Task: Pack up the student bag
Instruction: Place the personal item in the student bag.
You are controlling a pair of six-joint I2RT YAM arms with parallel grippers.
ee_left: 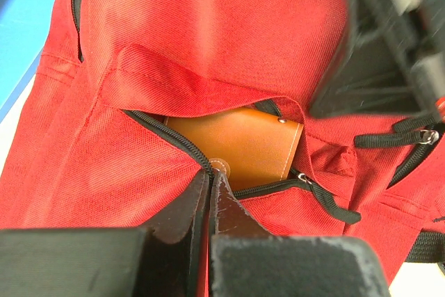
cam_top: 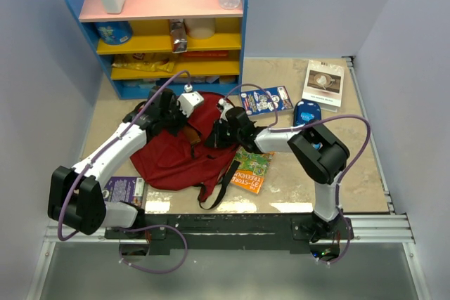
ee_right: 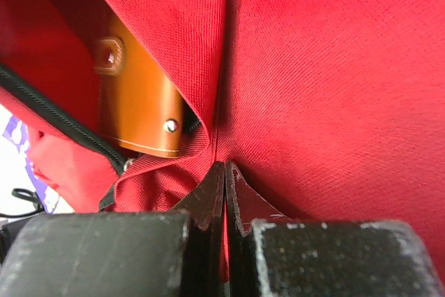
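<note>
The dark red student bag [cam_top: 176, 154] lies flat in the middle of the table. Its front pocket is unzipped, and a brown leather case [ee_left: 240, 145] sits partly inside the opening. It also shows in the right wrist view [ee_right: 139, 106]. My left gripper [ee_left: 212, 172] is shut on the pocket's lower zipper edge; in the top view it [cam_top: 171, 109] is near the bag's middle. My right gripper [ee_right: 224, 166] is shut on a fold of the bag's red fabric [ee_right: 327, 81] beside the pocket flap; in the top view it [cam_top: 219, 131] is just right of my left gripper.
An orange-green book [cam_top: 251, 170] lies under my right arm. A purple book [cam_top: 126, 189] lies near left. A blue book [cam_top: 267, 100], a blue pencil case [cam_top: 307, 112] and a white book [cam_top: 324, 82] lie at the far right. A blue shelf [cam_top: 165, 26] stands behind.
</note>
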